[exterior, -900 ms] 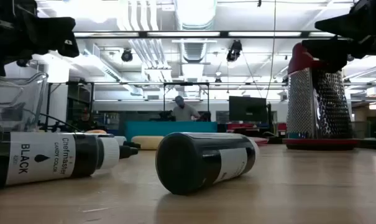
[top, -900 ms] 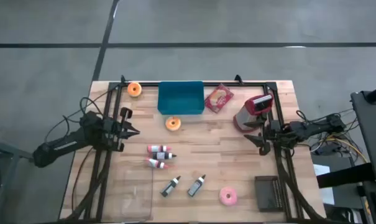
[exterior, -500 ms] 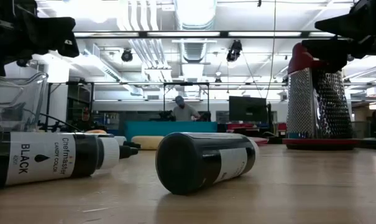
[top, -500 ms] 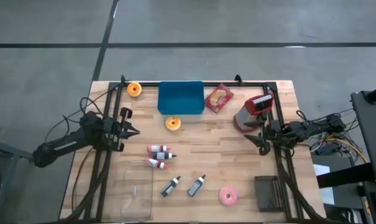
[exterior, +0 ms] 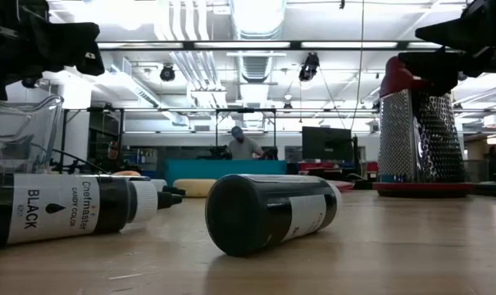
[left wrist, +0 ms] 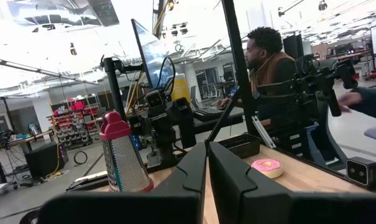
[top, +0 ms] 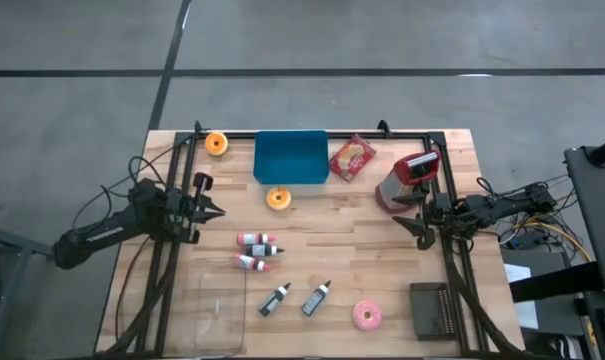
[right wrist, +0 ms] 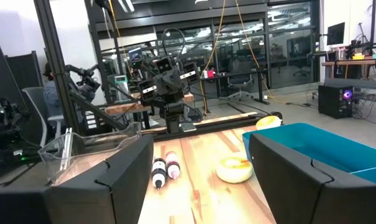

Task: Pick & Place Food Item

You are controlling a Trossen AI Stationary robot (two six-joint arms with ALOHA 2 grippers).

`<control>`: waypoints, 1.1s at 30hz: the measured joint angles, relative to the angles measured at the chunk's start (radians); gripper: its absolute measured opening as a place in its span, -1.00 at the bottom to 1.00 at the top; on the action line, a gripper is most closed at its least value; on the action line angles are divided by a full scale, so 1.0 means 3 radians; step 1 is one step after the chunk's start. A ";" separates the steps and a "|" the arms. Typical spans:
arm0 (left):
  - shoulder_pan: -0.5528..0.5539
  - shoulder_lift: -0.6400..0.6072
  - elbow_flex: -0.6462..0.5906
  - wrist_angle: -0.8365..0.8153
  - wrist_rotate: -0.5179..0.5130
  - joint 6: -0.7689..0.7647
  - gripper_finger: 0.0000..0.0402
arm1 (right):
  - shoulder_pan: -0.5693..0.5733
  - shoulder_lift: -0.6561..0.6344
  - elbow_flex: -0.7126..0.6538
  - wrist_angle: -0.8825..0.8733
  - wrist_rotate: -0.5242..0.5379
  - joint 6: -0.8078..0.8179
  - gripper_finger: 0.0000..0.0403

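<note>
Left gripper (top: 214, 210): at the table's left edge, clear of every item; its wrist view shows the two fingers (left wrist: 189, 175) pressed almost together, a thin slit between them, nothing held.

Right gripper (top: 400, 220): at the right edge, just beside the grater (top: 406, 182); its wrist view shows the fingers (right wrist: 128, 174) spread wide, nothing between them.

Food items, high view:
- Orange donut (top: 278, 199), just below the blue bin (top: 291, 157), between the two grippers. The right wrist view shows it as a pale ring (right wrist: 232, 169) beside the bin wall (right wrist: 312, 149).
- Second orange donut (top: 217, 144), far left corner, beside the bin.
- Pink donut (top: 367, 316), near edge; also seen in the left wrist view (left wrist: 266, 167), next to a black mesh basket (left wrist: 240, 146).
- Red snack packet (top: 351, 158), right of the bin.

Other items:
- Two red bottles (top: 257, 243), lying near the left gripper; a black one between them.
- Two black bottles (top: 300, 298) lying at the near centre. Only the low view gives a label: "BLACK" on the left one (exterior: 75, 206); the other (exterior: 268, 211) points its base at the camera.
- Clear container (top: 213, 306), near left.

Room, not visible from above: a person (left wrist: 270, 68) seated past the table in the left wrist view; another (exterior: 243, 146), distant, in the low view.
</note>
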 joint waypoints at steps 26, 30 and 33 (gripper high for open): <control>-0.0001 0.0000 0.0000 0.0000 0.0000 0.0000 -0.87 | -0.0007 0.0000 0.0000 0.0024 0.0006 0.0127 0.29; -0.0001 0.0000 0.0000 0.0000 0.0000 0.0000 -0.87 | -0.0007 0.0001 0.0000 0.0047 0.0006 -0.0193 0.29; -0.0001 -0.0001 0.0000 -0.0001 -0.0001 0.0000 -0.87 | -0.0008 0.0001 0.0000 0.0121 -0.0026 -0.0245 0.29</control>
